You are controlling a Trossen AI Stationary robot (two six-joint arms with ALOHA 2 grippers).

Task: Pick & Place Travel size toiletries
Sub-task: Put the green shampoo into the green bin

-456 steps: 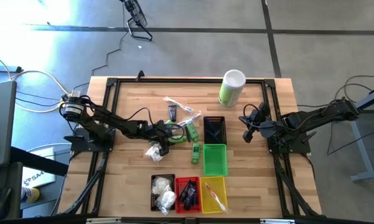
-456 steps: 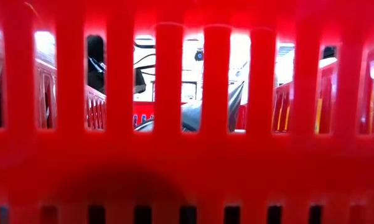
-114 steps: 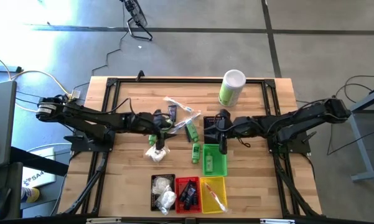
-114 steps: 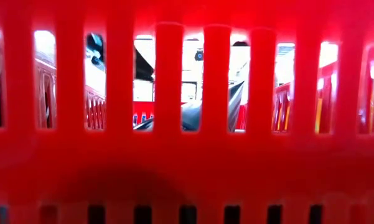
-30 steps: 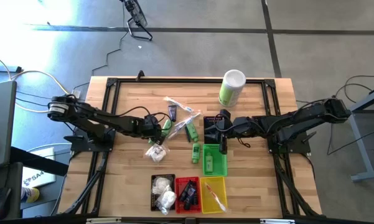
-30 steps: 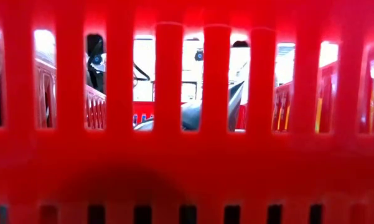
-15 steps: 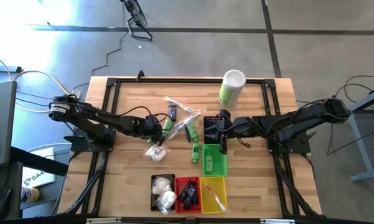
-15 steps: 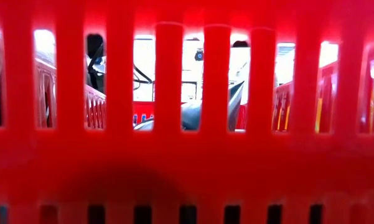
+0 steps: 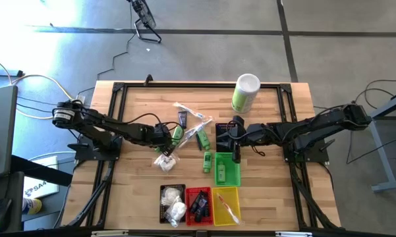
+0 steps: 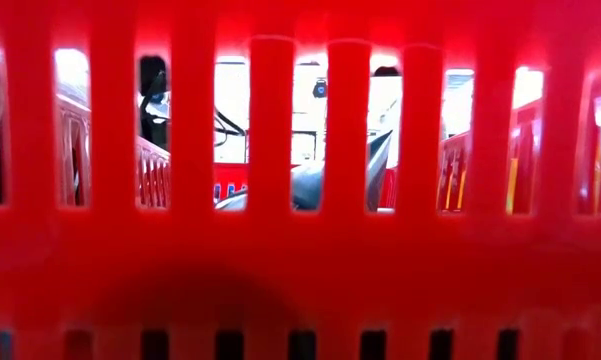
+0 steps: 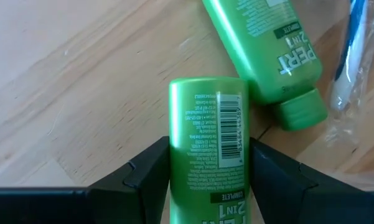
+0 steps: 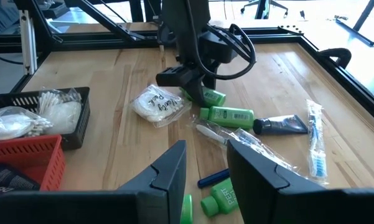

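The left gripper (image 11: 206,180) has its jaws pinching a small green bottle (image 11: 208,149) just above the wooden tabletop (image 9: 138,112), left of centre. A second green bottle (image 11: 264,53) lies just beside it, next to a clear-wrapped stick (image 11: 348,53). A white pouch (image 12: 157,104) and a dark blue tube (image 12: 280,125) lie near. The right gripper (image 12: 205,177) hovers over the green basket (image 9: 228,170), its jaws slightly spread with nothing between them.
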